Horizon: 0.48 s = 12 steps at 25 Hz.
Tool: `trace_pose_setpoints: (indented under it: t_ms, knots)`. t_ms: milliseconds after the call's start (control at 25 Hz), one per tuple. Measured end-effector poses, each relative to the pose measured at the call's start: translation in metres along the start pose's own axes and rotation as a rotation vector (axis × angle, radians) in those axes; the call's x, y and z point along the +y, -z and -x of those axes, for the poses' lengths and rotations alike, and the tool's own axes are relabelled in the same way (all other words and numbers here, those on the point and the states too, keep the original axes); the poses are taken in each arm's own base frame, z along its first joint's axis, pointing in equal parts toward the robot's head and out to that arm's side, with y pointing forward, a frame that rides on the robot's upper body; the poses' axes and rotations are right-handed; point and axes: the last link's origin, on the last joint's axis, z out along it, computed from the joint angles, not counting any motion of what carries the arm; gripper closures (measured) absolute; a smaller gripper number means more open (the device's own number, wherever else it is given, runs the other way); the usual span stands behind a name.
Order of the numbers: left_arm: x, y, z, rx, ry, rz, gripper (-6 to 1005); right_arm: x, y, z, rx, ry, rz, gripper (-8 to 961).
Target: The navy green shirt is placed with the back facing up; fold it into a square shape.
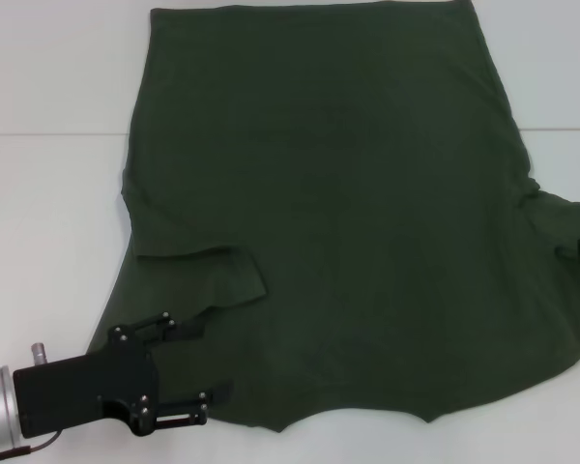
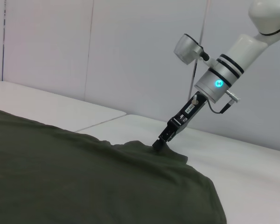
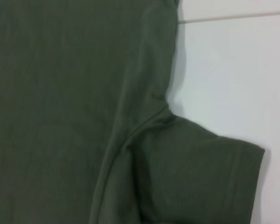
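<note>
Low and level, left gripper (image 1: 201, 362) wide beside shirt (image 1: 348, 222); right gripper (image 2: 159, 145) closing on its sleeve.

Matt cotton-like cloth shirt (image 1: 348, 222) on smooth white table (image 1: 48, 193)

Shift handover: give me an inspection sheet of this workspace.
Surface: white table, seam line across it.
Job's things: navy green shirt spread plain side up; left sleeve folded inward; right sleeve lies flat.
Clutter: nothing seen.
Grippers: left hand at the shirt's near left corner; right hand down on the right sleeve edge.
Cables: short wire at the right wrist.
Surroundings: pale wall behind.
</note>
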Motion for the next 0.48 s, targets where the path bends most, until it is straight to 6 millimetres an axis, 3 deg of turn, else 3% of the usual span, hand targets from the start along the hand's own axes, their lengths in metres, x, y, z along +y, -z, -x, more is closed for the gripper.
trace_pose_setpoints:
  t_ms: [80, 280, 480]
  knots:
    - [-0.0006, -0.0004, -0.0003, -0.001, -0.002, -0.001, 132, 0.0003, 0.0005, 0.0009, -0.002, 0.001, 0.000, 555]
    - [-0.0022, -0.0011, 0.0002, -0.007, -0.003, -0.010, 132, 0.0003, 0.0010, 0.0021, -0.006, 0.001, -0.001, 792]
    - [-0.0036, -0.0018, 0.0000, -0.008, -0.003, -0.015, 132, -0.0003, 0.0013, 0.0025, -0.010, 0.000, -0.002, 915]
